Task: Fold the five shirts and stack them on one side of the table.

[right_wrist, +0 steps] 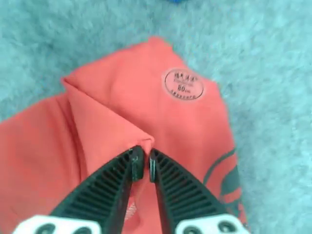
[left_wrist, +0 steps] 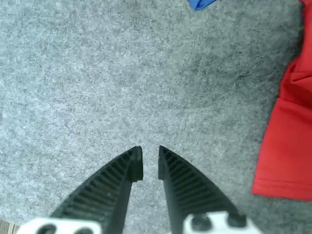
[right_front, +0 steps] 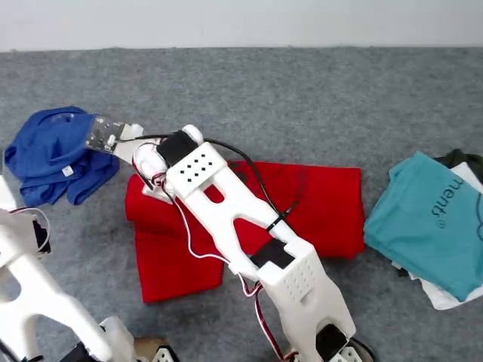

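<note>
Right claw – ribbed black fingers pressed together on a raised ridge of the red shirt, pinching the cloth at the tips. A round label is printed on the shirt just beyond the pinched fold.

Left claw – fingers narrowly apart, holding nothing, poised over bare grey tabletop. One hem of the red shirt lies beside it, not touching.

In the high view:
1. The red shirt lies mid-tabletop, spread wide, with one panel reaching toward the robot's side.
2. The right arm extends diagonally across the red shirt, its wrist over the shirt's far left corner.
3. The left arm stands at the near left edge, apart from all the shirts.
4. The blue shirt lies crumpled at the far left, just beside the red shirt's corner.
5. The teal shirt lies folded at the right edge, on top of a white shirt and a dark garment; both show past its borders.
</note>
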`<state>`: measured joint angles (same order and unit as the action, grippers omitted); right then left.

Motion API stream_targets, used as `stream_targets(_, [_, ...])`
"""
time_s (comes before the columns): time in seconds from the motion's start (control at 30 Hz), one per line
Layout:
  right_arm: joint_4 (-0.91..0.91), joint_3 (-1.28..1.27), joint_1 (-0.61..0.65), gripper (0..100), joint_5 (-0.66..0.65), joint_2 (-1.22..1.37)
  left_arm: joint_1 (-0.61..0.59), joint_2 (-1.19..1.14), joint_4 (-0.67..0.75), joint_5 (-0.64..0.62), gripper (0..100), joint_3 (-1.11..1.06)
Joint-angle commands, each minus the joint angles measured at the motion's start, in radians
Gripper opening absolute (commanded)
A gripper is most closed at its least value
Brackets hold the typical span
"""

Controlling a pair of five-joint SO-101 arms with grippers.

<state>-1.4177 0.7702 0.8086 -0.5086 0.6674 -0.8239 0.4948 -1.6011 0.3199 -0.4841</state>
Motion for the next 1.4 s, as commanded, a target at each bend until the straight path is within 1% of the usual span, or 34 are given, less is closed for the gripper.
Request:
stream_targets(0.0, [0.013, 0.066, -0.013, 1.2, -0.012, 0.024, 0.009, 0.015, 0.011, -0.009, 7, 0.004])
stream_targets(0.13, [0.016, 0.130, -0.007, 1.3, -0.077, 0.099, 0.009, 0.015, 0.011, -0.009, 7, 0.004])
stream_targets(0.3, [0.016, 0.216, -0.018, 1.7, -0.120, 0.188, 0.009, 0.015, 0.008, -0.009, 7, 0.004])
stream_targets(0.53, [0.005, 0.344, -0.047, 12.8, -0.115, 0.282, 0.009, 0.015, 0.008, -0.009, 7, 0.004])
stream_targets(0.77, [0.004, 0.382, -0.088, 15.1, -0.114, 0.288, 0.009, 0.015, 0.012, -0.009, 7, -0.016])
stream_targets(0.83, [-0.047, 0.399, -0.093, 15.0, -0.094, 0.274, 0.009, 0.015, 0.012, -0.009, 7, -0.021])
stream_targets(1.0, [-0.355, 0.508, -0.047, 14.7, 0.002, 0.223, 0.009, 0.015, 0.012, -0.009, 7, -0.021])
stream_targets(1.03, [-0.386, 0.517, -0.028, 14.7, 0.017, 0.220, 0.009, 0.015, 0.012, -0.009, 7, -0.021])
stream_targets(1.1, [-0.378, 0.486, -0.015, 14.7, 0.064, 0.203, 0.009, 0.015, 0.012, -0.009, 7, -0.021])
stream_targets(1.27, [-0.378, 0.361, 0.068, 14.7, 0.078, 0.136, 0.009, 0.015, 0.012, -0.008, 7, -0.021])
stream_targets(1.37, [-0.378, 0.235, 0.087, 14.7, 0.103, 0.082, 0.009, 0.015, 0.012, -0.008, 7, -0.021])
